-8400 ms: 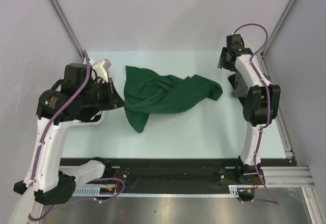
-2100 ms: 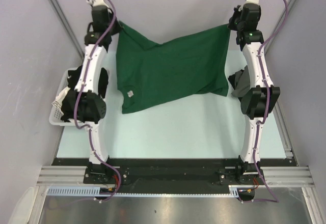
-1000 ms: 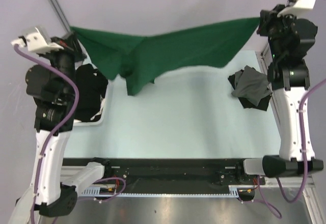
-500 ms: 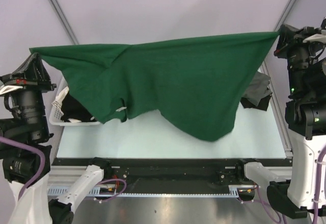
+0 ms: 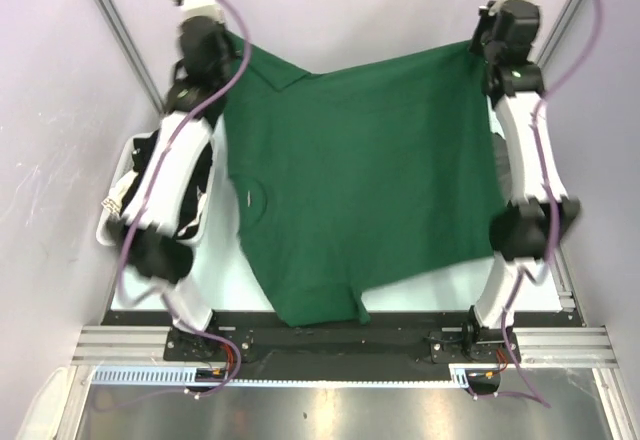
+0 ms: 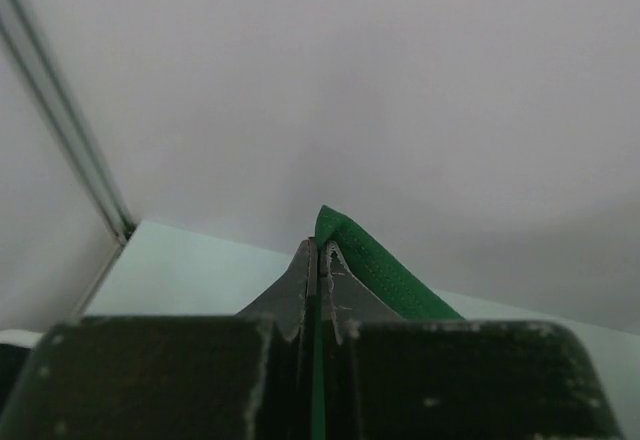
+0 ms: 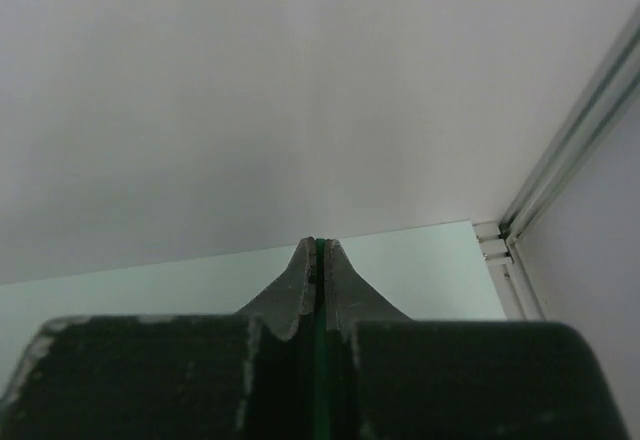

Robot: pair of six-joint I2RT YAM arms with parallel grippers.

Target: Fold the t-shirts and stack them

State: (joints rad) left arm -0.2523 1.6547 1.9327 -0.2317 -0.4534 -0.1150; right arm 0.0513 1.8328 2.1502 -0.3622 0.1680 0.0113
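green t-shirt (image 5: 360,180) hides most of table (image 5: 445,282); basket (image 5: 108,222) half-hidden

L gripper (image 6: 318,250), R gripper (image 7: 317,246) clamped.

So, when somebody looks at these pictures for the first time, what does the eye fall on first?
The dark green t-shirt dominates: it is stretched wide across the middle of the top view, from the far side down to the near edge of the table. The left hand and the right hand each pinch one far corner of it. A white basket stands at the left.
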